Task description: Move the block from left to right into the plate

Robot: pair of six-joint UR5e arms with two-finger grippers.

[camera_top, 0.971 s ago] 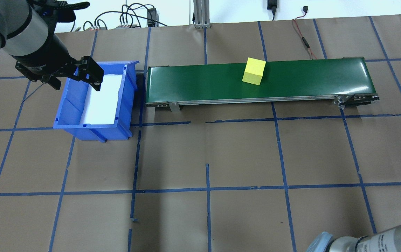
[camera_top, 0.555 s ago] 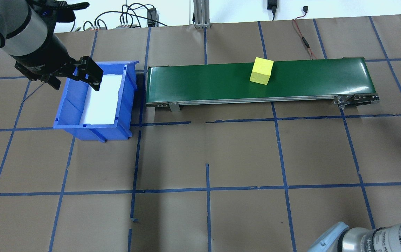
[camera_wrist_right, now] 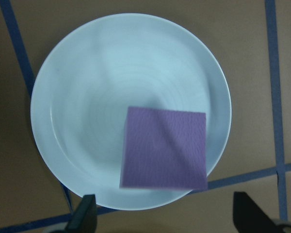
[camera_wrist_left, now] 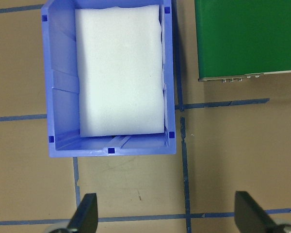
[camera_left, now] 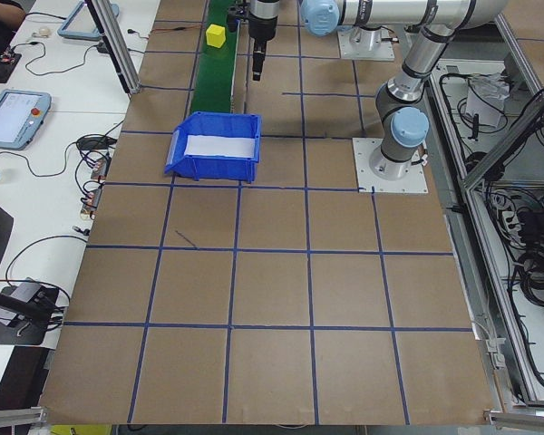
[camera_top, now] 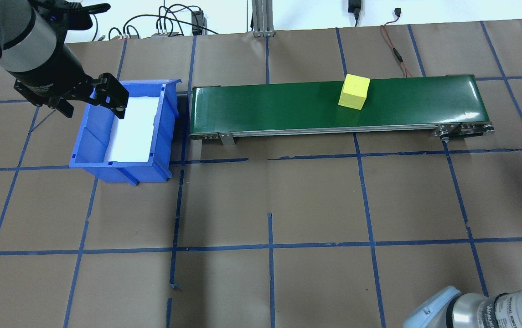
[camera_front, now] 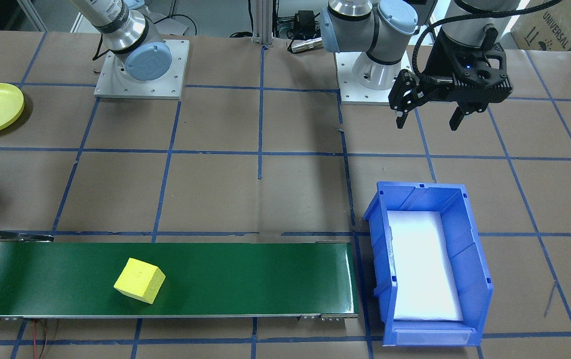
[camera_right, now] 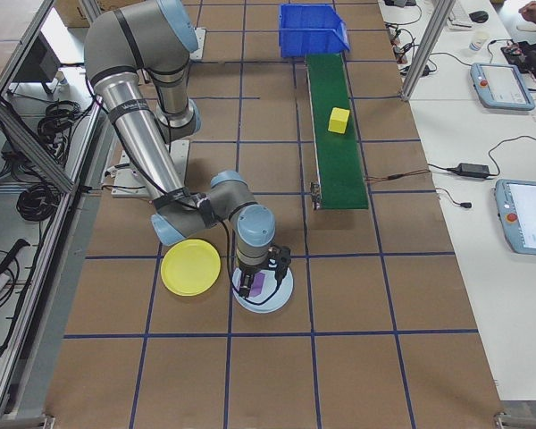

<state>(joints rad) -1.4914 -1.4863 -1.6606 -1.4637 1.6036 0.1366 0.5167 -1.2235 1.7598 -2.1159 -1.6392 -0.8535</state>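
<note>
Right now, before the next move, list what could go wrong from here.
1. The yellow block sits on the green belt, toward its right end. The right gripper hangs open over the purple block in the pale blue plate, away from the belt. If the belt runs, the yellow block may drop off uncaught.
2. The yellow plate lies close beside the pale blue one, so a block could land in the wrong plate.

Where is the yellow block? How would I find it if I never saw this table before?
Look for the long dark green conveyor belt lying across the brown paper-covered table, beside the blue plastic bin. The small yellow cube-shaped block sits on that belt, towards the end away from the bin. It is the only thing on the belt, and bright against the green.
</note>
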